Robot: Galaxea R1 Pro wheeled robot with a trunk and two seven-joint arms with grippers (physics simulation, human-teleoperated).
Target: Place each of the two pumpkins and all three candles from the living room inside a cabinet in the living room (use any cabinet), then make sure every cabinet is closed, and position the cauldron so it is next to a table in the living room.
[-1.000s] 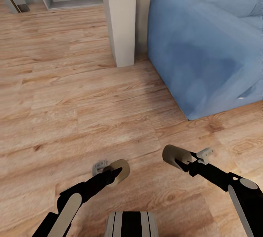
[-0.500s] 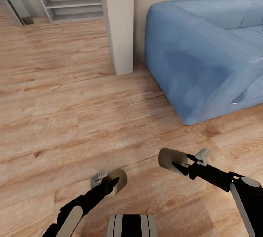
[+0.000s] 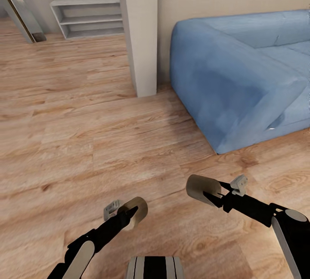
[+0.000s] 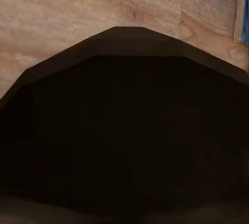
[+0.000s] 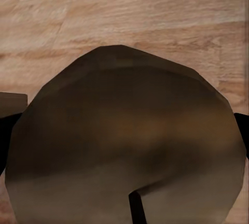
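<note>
I am holding two candles low over the wooden floor. My left gripper [image 3: 128, 215] is shut on a stubby cream-beige candle [image 3: 137, 209]. That candle fills the left wrist view as a dark shadowed round shape [image 4: 124, 130]. My right gripper [image 3: 214, 194] is shut on a second candle [image 3: 200, 188], lying sideways with its flat end towards the left. Close up in the right wrist view, this candle [image 5: 124, 141] shows a small dark wick.
A blue sofa [image 3: 241, 81] stands at the right, its corner near my right arm. A pale square pillar [image 3: 140, 34] rises ahead against the beige wall. Behind it at the far left is a low grey open shelf [image 3: 86, 19]. Wooden floor [image 3: 77, 133] stretches left and ahead.
The whole picture has slid downward, so the camera has moved; more wall and shelf show at the top. Both arms keep their candles in about the same pose.
</note>
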